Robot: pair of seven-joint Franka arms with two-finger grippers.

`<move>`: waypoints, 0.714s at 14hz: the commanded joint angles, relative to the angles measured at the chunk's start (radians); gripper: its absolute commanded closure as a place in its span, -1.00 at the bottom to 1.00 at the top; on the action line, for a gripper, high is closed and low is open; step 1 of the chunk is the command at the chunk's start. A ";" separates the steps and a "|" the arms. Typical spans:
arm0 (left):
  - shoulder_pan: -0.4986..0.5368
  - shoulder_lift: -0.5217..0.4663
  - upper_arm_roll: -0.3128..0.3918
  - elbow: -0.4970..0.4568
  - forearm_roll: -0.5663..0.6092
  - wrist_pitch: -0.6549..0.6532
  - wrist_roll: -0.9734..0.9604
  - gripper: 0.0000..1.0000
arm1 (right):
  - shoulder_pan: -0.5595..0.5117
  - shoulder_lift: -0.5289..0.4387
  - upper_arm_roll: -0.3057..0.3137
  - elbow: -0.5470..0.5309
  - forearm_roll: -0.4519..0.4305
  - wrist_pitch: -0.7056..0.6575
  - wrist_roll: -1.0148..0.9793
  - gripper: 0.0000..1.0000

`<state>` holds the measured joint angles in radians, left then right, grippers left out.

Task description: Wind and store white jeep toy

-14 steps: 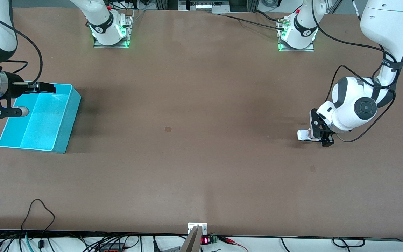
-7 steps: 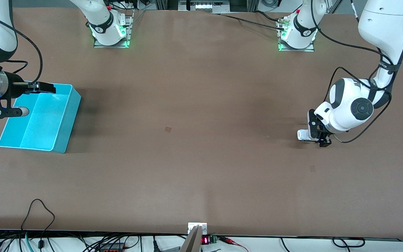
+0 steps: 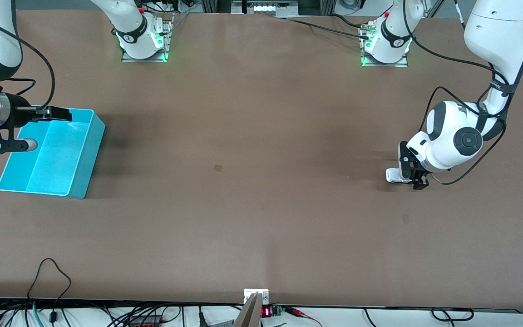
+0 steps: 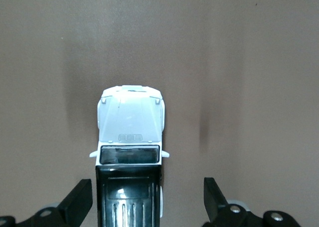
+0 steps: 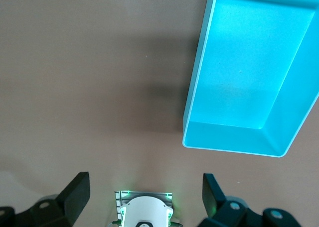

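Note:
The white jeep toy (image 3: 394,175) stands on the brown table toward the left arm's end. In the left wrist view its white hood (image 4: 130,118) and black roof show. My left gripper (image 3: 412,172) is low over the jeep's rear, open, with one finger on each side of the roof and a gap on both sides. The gripper shows in its own wrist view (image 4: 148,199). The turquoise bin (image 3: 55,152) sits toward the right arm's end and is empty; it also shows in the right wrist view (image 5: 251,70). My right gripper (image 3: 39,127) waits open above the bin's edge.
Both arm bases (image 3: 142,38) stand at the table's edge farthest from the front camera. Cables (image 3: 50,277) hang at the edge nearest it. Small dark marks (image 3: 218,167) dot the bare brown table.
My left gripper has come down a little and shifted slightly toward the jeep. The jeep, the bin and the right arm have not moved.

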<state>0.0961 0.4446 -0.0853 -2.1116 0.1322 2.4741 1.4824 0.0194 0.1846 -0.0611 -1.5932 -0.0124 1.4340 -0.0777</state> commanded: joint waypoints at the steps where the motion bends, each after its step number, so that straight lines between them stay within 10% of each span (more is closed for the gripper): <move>1: 0.011 -0.007 -0.010 -0.008 -0.026 0.012 0.035 -0.74 | -0.006 -0.002 0.003 -0.001 -0.012 -0.012 -0.014 -1.00; 10: 0.011 -0.010 -0.010 -0.007 -0.022 0.012 0.035 -0.15 | -0.070 0.012 0.001 0.001 -0.005 -0.012 -0.085 -1.00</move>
<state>0.0962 0.4443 -0.0858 -2.1114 0.1322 2.4829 1.4836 -0.0330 0.1965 -0.0672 -1.5935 -0.0161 1.4332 -0.1438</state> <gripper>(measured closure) 0.326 0.000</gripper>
